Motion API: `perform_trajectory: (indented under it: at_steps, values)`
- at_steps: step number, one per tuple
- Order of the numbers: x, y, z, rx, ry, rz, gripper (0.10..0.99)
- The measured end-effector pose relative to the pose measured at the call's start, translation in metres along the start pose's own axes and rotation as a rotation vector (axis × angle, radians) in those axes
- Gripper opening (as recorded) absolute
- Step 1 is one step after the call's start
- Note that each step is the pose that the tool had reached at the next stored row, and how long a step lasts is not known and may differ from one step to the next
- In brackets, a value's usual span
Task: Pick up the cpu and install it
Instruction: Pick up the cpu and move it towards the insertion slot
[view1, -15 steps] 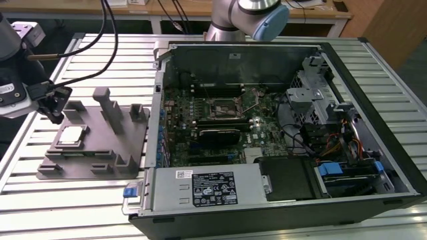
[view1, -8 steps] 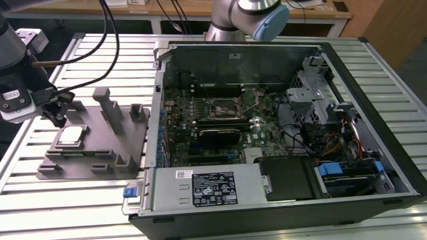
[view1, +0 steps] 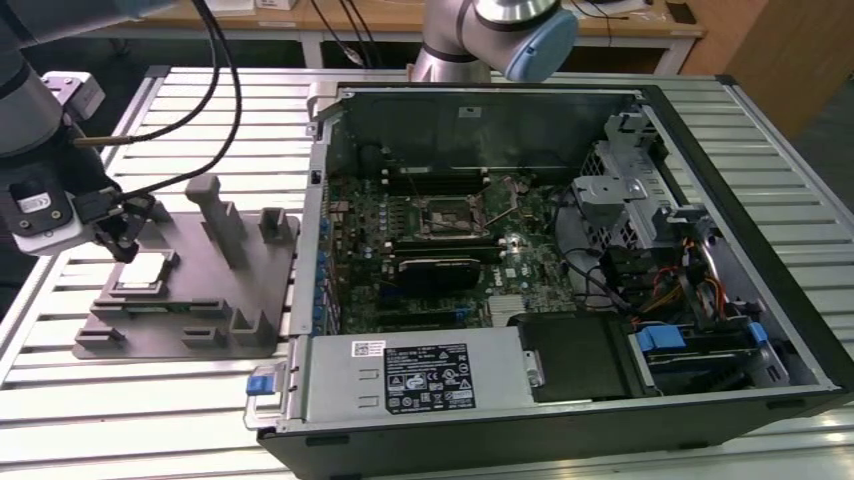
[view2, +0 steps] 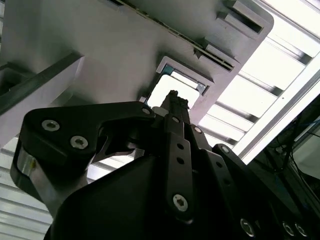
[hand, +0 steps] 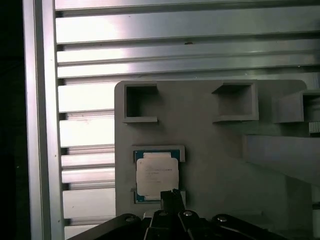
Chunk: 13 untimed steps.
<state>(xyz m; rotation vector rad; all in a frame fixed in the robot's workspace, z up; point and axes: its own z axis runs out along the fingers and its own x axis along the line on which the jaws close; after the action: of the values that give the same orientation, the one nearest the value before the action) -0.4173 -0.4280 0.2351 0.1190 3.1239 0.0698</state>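
Cpu (view1: 144, 272) lies flat in its recess by the tray's (view1: 187, 338) edge; the gripper (view1: 126, 243) hovers just above.
Fingertips (hand: 170, 199) look pressed together, holding nothing, over the chip's near edge. A good pick, I judge, needs them centred, spread across opposite sides, then a level lift clear of the recess walls.
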Motion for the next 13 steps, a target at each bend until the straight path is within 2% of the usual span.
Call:
perform_trajectory:
  at_steps: [13]
  values:
    - [0.0049,0.0041,0.0239,0.000,0.0003,0.000,0.106]
